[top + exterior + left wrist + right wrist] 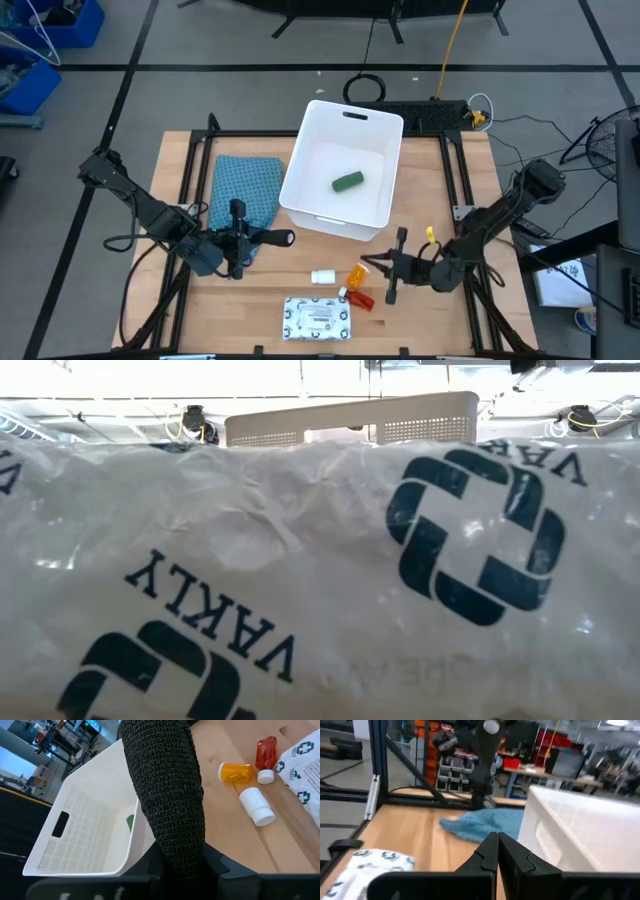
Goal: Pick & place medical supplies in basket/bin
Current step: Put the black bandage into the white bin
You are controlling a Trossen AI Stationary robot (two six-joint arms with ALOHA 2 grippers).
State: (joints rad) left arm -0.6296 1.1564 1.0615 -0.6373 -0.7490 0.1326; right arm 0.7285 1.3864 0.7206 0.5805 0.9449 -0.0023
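White tub sits mid-table toward the far edge, rounded corners, perforated walls, handle slot in far rim; long axis runs near-to-far, slightly tilted in the high view; green oblong piece lies inside on the floor, long axis roughly across the tub, slightly slanted.

Left gripper near the tub's near-left corner, clamped on a black roll wrapped in textured bandage-like weave; roll's long axis points along the fingers toward the tub and right side of the table; its tip shows in the high view just beside the tub's near-left corner, over the table and not over the tub.

Right gripper over the table near the tub's near-right corner, fingers pressed together, nothing between them.

Loose supplies on wood near the front edge; small white bottle lying on its side, long axis left-right; orange pill bottle lying down, white cap, tilted diagonally, just beside the right gripper; red tube lying diagonally, white cap, touching or nearly touching the packet's corner, cannot tell which; flat white dotted packet flat at the front edge, long axis left-right, dark logo print; it fills the low view.

Blue patterned cloth crumpled left of the tub, touching its left wall.
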